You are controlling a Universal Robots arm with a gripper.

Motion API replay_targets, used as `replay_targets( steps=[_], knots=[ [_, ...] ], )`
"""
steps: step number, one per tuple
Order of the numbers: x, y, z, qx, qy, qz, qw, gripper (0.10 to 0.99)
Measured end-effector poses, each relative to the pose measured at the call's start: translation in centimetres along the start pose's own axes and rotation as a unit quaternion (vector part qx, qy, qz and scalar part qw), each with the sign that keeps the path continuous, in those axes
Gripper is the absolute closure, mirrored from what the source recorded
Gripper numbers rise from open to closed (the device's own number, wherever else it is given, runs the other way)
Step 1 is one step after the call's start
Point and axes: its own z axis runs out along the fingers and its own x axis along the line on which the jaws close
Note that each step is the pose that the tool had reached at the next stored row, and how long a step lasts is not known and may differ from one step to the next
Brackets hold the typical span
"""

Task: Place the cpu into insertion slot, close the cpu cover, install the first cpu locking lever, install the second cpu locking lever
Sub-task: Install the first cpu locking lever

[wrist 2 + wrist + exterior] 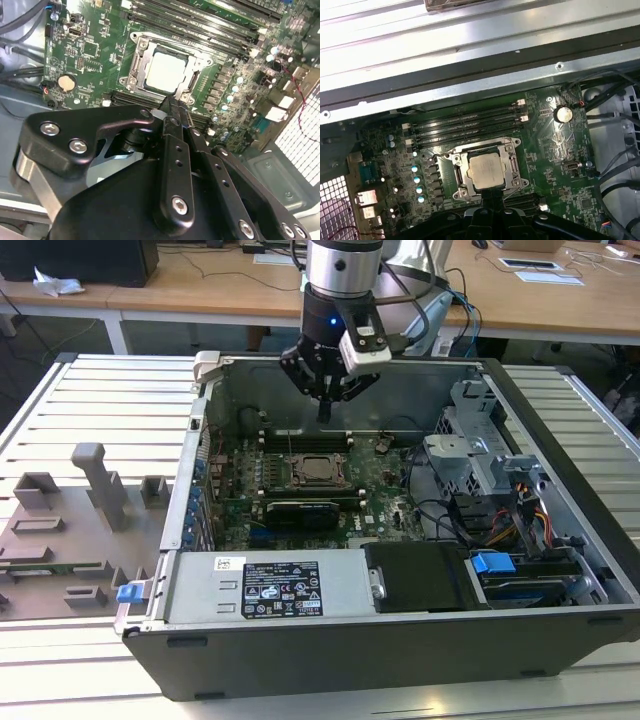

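Cpu [486, 171] is seated in the insertion slot [517, 142], with the cpu cover [465, 170] down around it. Claw [323, 415] is pinched together and empty, above one edge of the slot. Your risk is a push off-line: the tips could skid off the frame onto the chip or the memory slots [470, 125] beside the slot.

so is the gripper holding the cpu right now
No, the cpu lies flat in the insertion slot, while the gripper hangs above it with nothing in it.
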Motion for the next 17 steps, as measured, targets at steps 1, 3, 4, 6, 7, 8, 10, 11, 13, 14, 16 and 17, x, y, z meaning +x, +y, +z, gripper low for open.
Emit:
replay_targets(
  steps=[1,3,4,6,7,8,10,11,13,14,16,17],
  knots=[
    [0.0,0.0,0.0,0.0001,-0.0001,-0.008,1.0,0.98],
    [0.0,0.0,0.0,0.0003,-0.0002,-0.02,0.9998,0.98],
    [0.0,0.0,0.0,0.0004,-0.0003,-0.027,0.9996,0.98],
    [0.0,0.0,0.0,0.0006,-0.0005,-0.041,0.9992,0.98],
    [0.0,0.0,0.0,0.0007,-0.0005,-0.046,0.9989,0.98],
    [0.0,0.0,0.0,0.0008,-0.0006,-0.051,0.9987,0.98],
    [0.0,0.0,0.0,0.0009,-0.0007,-0.059,0.9982,0.98],
    [0.0,0.0,0.0,0.001,-0.0007,-0.063,0.998,0.98],
    [0.0,0.0,0.0,0.0011,-0.0008,-0.074,0.9973,0.98],
    [0.0,0.0,0.0,0.0012,-0.0009,-0.078,0.997,0.98],
    [0.0,0.0,0.0,0.0013,-0.001,-0.088,0.9962,0.98],
    [0.0,0.0,0.0,0.0014,-0.001,-0.091,0.9958,0.98]
  ],
)
